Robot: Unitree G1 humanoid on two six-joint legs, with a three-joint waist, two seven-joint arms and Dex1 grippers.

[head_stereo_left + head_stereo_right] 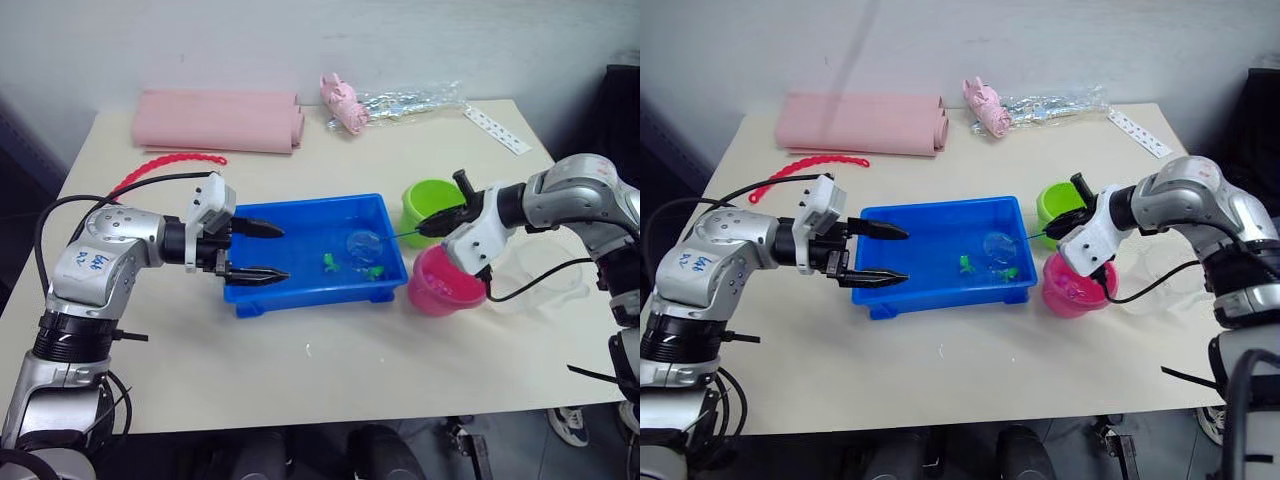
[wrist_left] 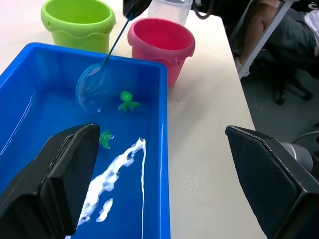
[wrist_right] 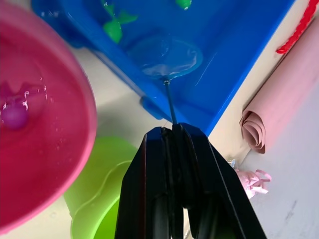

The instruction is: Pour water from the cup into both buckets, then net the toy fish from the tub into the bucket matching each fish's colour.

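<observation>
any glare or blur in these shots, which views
Left wrist view: white glare streaks on the water in the tub, and the left pincer fingers loom soft-edged. Right wrist view: the pink bucket is blurred up close, while the net stays fairly sharp.

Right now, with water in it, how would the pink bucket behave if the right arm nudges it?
The pink bucket looks like thin, light plastic, so it would probably slide on the smooth table rather than resist. It stands upright on a base narrower than its rim, so a high push might tip it. Its water could slosh out.

Net [image 2: 92,87] over tub's [image 2: 162,149] green fish [image 2: 127,100]
</observation>
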